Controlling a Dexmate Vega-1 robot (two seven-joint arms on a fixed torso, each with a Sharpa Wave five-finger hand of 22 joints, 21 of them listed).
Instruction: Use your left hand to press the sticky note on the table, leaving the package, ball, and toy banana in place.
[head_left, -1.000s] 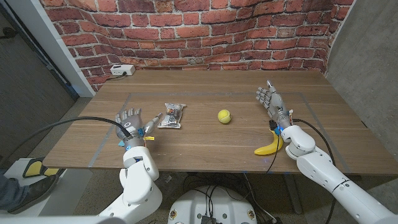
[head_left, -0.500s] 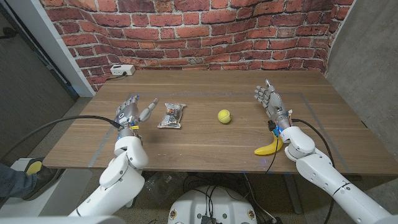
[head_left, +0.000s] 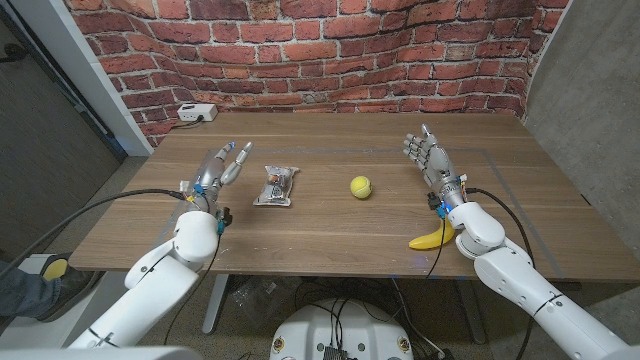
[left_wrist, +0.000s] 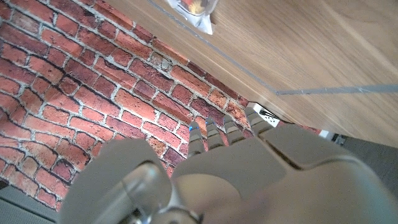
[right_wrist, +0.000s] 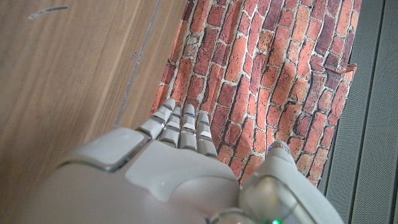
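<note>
A: Sticky note, where is it? Hidden items first.

B: I cannot make out a sticky note anywhere on the table (head_left: 330, 225) in the head view. The left hand (head_left: 222, 165) covers a patch of table left of the package (head_left: 277, 185), so whether the note lies under it I cannot tell. In the left wrist view the package (left_wrist: 189, 9) is cut off at the frame edge and only one corner shows.

A: Fingers, left hand?

B: Stretched out long toward the brick wall (head_left: 320, 50), close alongside each other, holding nothing visible. The left wrist view shows fingertips (left_wrist: 214, 134) pointing at the wall past the table edge. Contact with the table: none.

A: Right hand?

B: The right hand (head_left: 428, 160) is raised, well to the right of the package, beyond the ball (head_left: 361, 187). Fingers straight and slightly apart, holding nothing. The right wrist view shows the same, fingers (right_wrist: 180, 124) extended side by side.

A: Other things?

B: The ball sits just right of the package, apart from it. The toy banana (head_left: 433, 237) lies further right, near the table's front edge, touching or just beside the right wrist, partly hidden by it. A white box (head_left: 196, 113) is at the far left corner. The package is a sealed clear wrapper; contents are too small to identify.
</note>
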